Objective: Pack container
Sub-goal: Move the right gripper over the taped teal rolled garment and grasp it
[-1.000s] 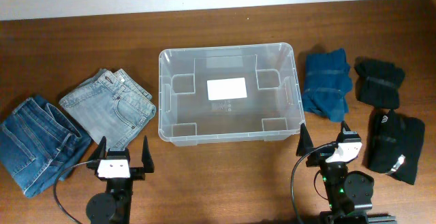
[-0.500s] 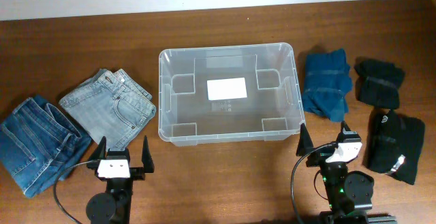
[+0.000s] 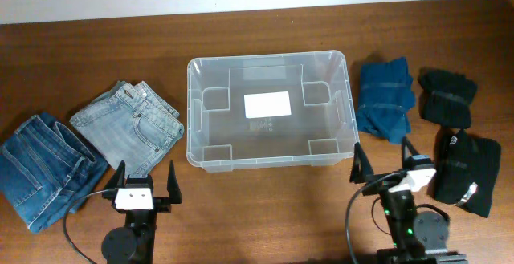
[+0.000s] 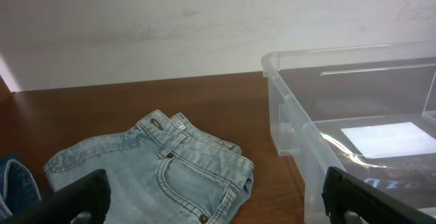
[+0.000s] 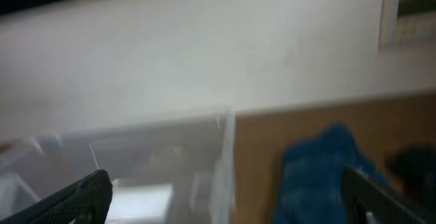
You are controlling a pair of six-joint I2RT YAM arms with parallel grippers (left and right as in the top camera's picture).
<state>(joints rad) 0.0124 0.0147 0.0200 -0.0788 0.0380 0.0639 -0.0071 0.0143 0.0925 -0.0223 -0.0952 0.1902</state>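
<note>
Item: the container (image 3: 269,153), clear plastic, empty but for a white label on its floor, stood mid-table with its long axis running left to right across my overhead view. Position relative to effectors: ahead of both and between them, forward and to the right of the left gripper (image 3: 145,172), forward and to the left of the right gripper (image 3: 383,153). The right gripper was the nearer; its inner finger sat just beside the container's near right corner, while the left gripper stood a little off the near left corner. Left gripper: jaws spread wide, holding nothing, pointed straight away from me, with the light jeans (image 3: 128,127) directly ahead in its wrist view and the container's left wall to the right of them. Right gripper: likewise released and empty, canted slightly toward the container; its wrist view was blurred, though I could make out the container's right wall at centre and the blue garment (image 3: 385,99) to the right. Both arms were folded low at the near edge of the table (image 3: 265,216). Stock awaiting packing: dark jeans (image 3: 44,168) far left, touching the light pair; small black garment (image 3: 447,95) and large black garment (image 3: 466,172) far right. I judged each arm best placed for the clothing on its own side.
</note>
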